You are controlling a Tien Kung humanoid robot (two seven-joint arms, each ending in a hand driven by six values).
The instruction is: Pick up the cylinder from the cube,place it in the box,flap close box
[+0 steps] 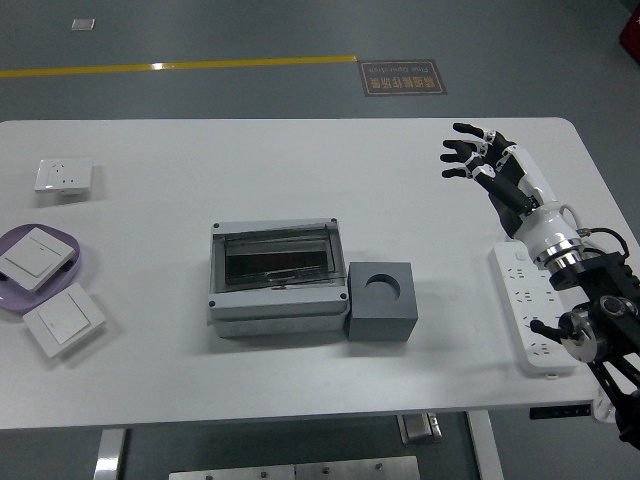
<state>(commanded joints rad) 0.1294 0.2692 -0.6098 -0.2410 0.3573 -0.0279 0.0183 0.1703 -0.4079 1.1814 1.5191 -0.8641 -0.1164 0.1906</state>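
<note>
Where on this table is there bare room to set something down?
The widest free patch is the far strip behind the box, running from the wall socket to the robot hand. The near strip in front of the box and cube is bare too. It is crowded at left around the purple plate, and at right by the power strip.

Your right arm comes in from the lower right corner and reaches up along the right side of the counter. Its black elbow joint sits low at the picture's edge, and the white forearm angles up and slightly left from there. The right robot hand (487, 160) hangs above the far right part of the counter, palm turned leftward, with its five black-tipped fingers (462, 129) spread and lightly bent, pointing left and holding nothing. Your left arm does not show anywhere in the head view.
</note>
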